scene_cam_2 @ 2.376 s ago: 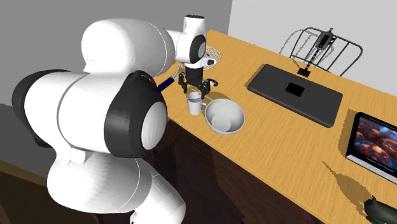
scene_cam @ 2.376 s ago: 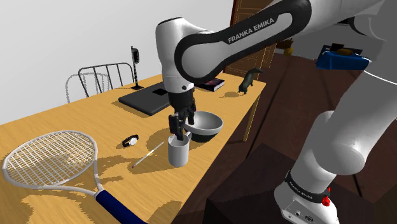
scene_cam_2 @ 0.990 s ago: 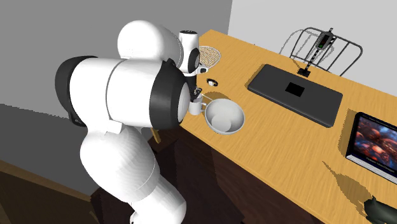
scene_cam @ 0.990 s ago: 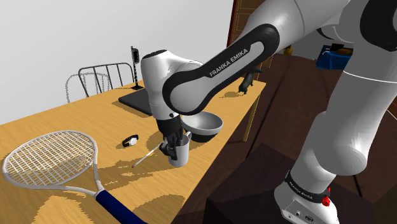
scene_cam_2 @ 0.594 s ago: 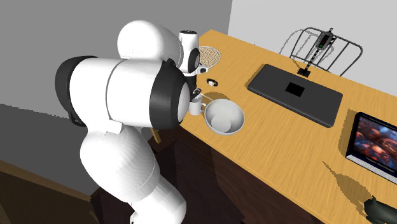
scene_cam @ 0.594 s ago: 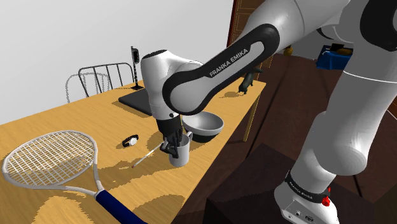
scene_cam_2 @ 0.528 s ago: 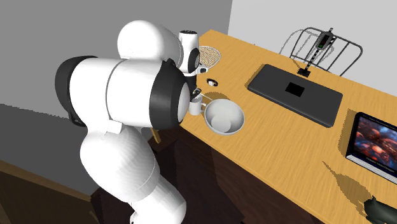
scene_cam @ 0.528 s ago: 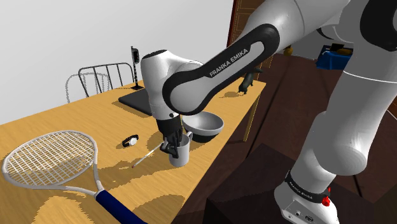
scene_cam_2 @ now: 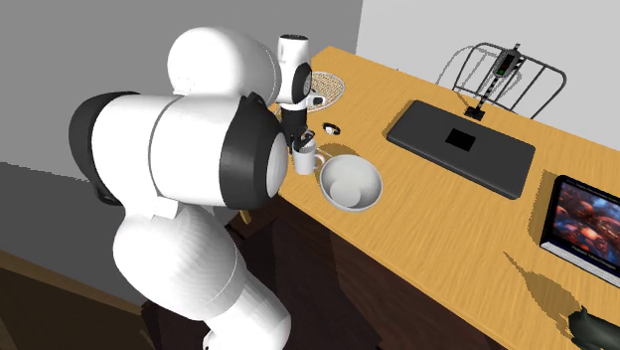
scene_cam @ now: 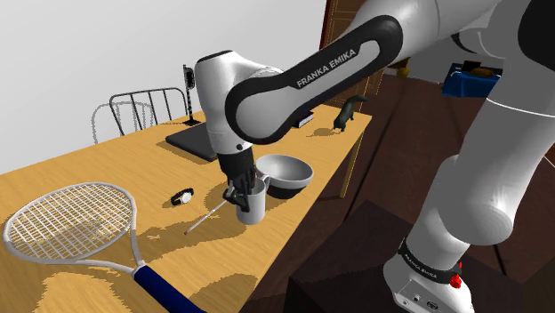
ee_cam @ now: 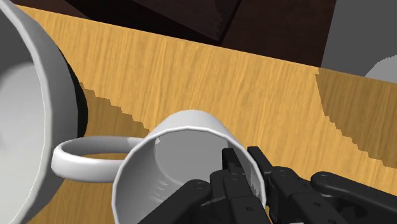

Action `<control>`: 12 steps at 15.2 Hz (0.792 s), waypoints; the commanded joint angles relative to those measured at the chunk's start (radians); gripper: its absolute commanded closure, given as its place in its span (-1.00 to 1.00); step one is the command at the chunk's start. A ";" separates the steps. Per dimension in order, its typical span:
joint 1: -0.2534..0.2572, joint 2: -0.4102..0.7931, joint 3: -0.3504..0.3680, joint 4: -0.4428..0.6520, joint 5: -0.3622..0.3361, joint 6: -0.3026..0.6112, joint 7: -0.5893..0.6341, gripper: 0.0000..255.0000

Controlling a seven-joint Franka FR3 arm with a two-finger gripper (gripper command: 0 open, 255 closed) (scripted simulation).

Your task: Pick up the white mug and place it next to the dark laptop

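Rim of mug (scene_cam: 253, 206) is clamped by the tool (ee_cam: 243, 160), one finger inside, for lifting. The laptop (scene_cam_2: 460, 147) is noted far off on the table (scene_cam: 89, 169), past the bowl (scene_cam: 286, 174).

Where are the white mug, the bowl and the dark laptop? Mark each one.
white mug (scene_cam: 253, 210): shoulder view, on its outer side wall.
bowl (scene_cam: 286, 168): shoulder view, on its inner surface.
dark laptop (scene_cam_2: 492, 157): second exterior view, on its closed lid.

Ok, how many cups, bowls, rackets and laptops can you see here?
White mug: 1
Grey round bowl: 1
White-framed tennis racket: 1
Closed dark laptop: 1
Total: 4
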 commanded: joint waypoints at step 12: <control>-0.003 -0.071 -0.007 0.107 0.029 -0.172 -0.022 1.00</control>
